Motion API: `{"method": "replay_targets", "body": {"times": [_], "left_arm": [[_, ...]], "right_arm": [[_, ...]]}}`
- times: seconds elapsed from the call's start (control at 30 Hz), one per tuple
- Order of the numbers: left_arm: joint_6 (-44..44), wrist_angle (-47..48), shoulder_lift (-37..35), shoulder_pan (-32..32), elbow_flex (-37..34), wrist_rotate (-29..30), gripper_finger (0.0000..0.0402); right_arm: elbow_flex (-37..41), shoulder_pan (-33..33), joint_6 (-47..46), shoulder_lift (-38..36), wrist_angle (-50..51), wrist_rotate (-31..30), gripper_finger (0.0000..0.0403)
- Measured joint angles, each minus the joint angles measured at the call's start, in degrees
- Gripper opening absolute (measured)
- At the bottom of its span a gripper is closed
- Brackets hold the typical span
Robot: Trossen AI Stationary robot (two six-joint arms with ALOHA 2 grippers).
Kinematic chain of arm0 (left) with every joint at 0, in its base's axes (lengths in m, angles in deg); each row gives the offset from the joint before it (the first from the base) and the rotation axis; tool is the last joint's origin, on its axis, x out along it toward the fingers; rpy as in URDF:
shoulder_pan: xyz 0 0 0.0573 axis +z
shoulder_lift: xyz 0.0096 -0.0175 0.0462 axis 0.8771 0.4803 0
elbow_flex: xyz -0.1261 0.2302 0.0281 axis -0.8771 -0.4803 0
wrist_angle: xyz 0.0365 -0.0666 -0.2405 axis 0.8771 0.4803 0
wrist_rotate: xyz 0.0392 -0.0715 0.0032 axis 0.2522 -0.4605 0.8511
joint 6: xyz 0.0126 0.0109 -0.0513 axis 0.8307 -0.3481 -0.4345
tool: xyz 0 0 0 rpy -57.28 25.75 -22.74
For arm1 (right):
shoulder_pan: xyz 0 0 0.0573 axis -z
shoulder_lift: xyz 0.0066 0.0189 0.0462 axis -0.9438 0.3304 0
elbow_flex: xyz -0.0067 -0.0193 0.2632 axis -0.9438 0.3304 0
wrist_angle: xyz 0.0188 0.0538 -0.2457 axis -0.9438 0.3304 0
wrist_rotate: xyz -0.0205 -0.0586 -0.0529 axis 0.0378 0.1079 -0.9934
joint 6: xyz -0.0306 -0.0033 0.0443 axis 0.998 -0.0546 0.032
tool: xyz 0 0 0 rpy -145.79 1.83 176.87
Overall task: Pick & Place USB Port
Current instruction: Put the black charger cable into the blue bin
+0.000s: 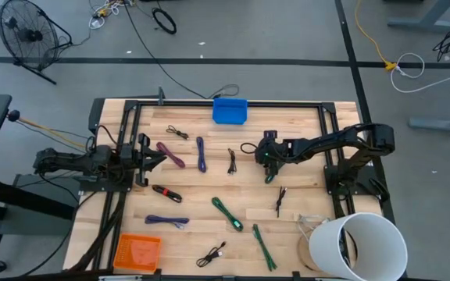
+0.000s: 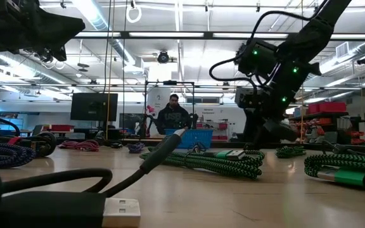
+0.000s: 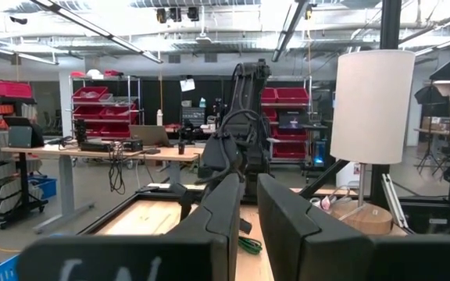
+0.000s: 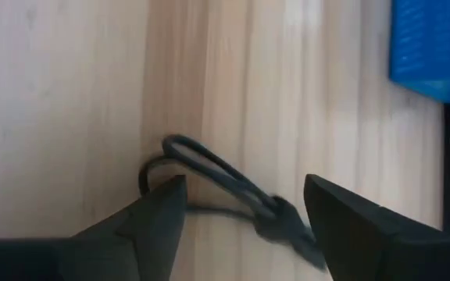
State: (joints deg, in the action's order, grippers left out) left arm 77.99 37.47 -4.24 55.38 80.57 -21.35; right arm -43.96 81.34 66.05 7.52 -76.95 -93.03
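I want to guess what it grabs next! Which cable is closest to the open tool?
The black looped cable, lying on the wood right under the open right tool, near the blue bin. The purple and green cables lie farther away.

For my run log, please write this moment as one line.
right gripper: open, above thin black cable | left gripper: waiting at table's left side | blue plastic bin: far edge

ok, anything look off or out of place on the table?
Nothing damaged or spilled. Cables lie scattered loose over the table, none in the blue bin that shows. The open right gripper hangs over a black cable. The left gripper waits at the left edge.
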Motion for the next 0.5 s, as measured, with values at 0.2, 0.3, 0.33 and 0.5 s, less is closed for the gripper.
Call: {"method": "replay_targets", "body": {"times": [0.2,0.3,0.33,0.5], "left_arm": [[0.0,0.1,0.0,0.0,0.0,0.0,0.0053],[0.0,0.2,0.0,0.0,0.0,0.0,0.0053],[0.0,0.2,0.0,0.0,0.0,0.0,0.0053],[0.0,0.2,0.0,0.0,0.0,0.0,0.0053]], "right_arm": [[-0.2,0.0,-1.7,3.4,-0.2,1.0,0.0224],[-0.2,0.0,-3.8,3.6,0.3,2.1,0.0155],[-0.2,-0.1,-4.0,3.5,0.6,2.5,0.0122],[0.0,0.1,-4.9,3.6,0.4,4.9,0.0017]]}}
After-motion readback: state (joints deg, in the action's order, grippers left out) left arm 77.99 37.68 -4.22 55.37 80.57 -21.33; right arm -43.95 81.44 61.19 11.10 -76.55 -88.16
